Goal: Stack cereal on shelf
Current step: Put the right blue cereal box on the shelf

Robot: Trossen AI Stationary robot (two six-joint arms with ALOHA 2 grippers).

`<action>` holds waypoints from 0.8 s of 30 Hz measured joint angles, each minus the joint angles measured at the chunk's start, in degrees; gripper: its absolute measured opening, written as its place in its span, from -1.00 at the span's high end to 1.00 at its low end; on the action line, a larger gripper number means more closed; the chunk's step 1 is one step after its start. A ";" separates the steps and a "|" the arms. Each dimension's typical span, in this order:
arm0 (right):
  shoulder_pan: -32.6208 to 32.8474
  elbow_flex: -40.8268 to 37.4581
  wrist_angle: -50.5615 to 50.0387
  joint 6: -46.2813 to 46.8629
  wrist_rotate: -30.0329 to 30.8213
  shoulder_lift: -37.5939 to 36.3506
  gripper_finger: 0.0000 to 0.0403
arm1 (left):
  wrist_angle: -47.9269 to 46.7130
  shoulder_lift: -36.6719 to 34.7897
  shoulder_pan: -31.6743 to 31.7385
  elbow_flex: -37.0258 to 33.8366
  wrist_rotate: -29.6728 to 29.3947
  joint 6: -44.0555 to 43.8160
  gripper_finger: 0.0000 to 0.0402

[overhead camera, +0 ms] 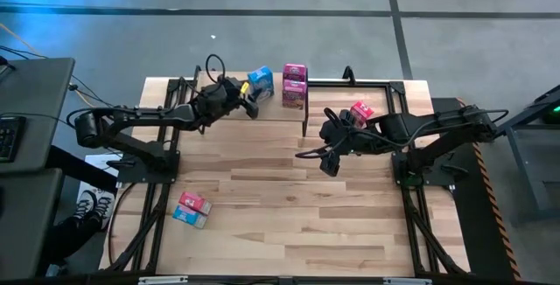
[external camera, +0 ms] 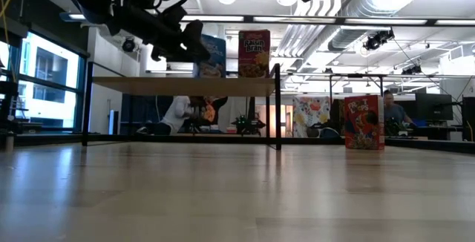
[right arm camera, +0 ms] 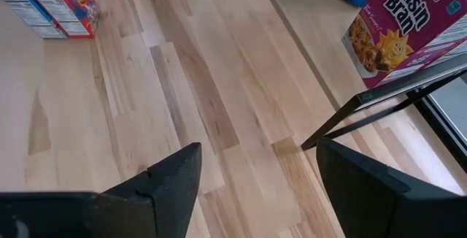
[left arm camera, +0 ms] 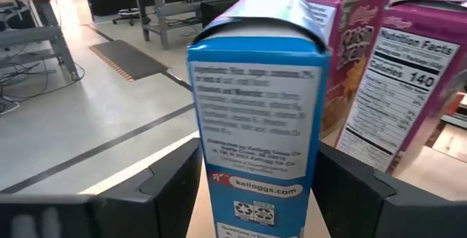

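Shelf (overhead camera: 223, 110) at the table's far edge carries a blue Kellogg's box (overhead camera: 260, 81) and, to its right, a magenta Raisin Bran box (overhead camera: 295, 85). Left gripper (overhead camera: 246, 101) hovers at the blue box, fingers (left arm camera: 171, 187) spread on either side of it. Right gripper (overhead camera: 330, 164) hangs over bare tabletop (overhead camera: 289, 198), fingers apart, holding nothing. A red cereal box (overhead camera: 361, 112) stands right of the shelf; two more boxes (overhead camera: 191, 209) lie near-left.

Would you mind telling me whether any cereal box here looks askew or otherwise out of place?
Yes. On the shelf, the blue box sits turned at an angle beside the squarely set pink boxes, with the left claw around it, fingers apart. One red box stands off the shelf.
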 joint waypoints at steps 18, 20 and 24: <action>0.01 0.00 0.00 0.10 0.10 0.00 -0.29 | -3.84 -3.84 -1.81 0.00 -3.27 2.77 -0.15; 0.02 0.00 0.00 -0.07 0.31 0.00 -0.29 | -6.57 -4.77 -2.39 0.00 -4.48 2.30 -0.15; 0.00 0.00 0.00 -0.19 0.37 0.00 -0.29 | -10.44 -7.07 -3.70 0.00 -5.82 0.22 -0.15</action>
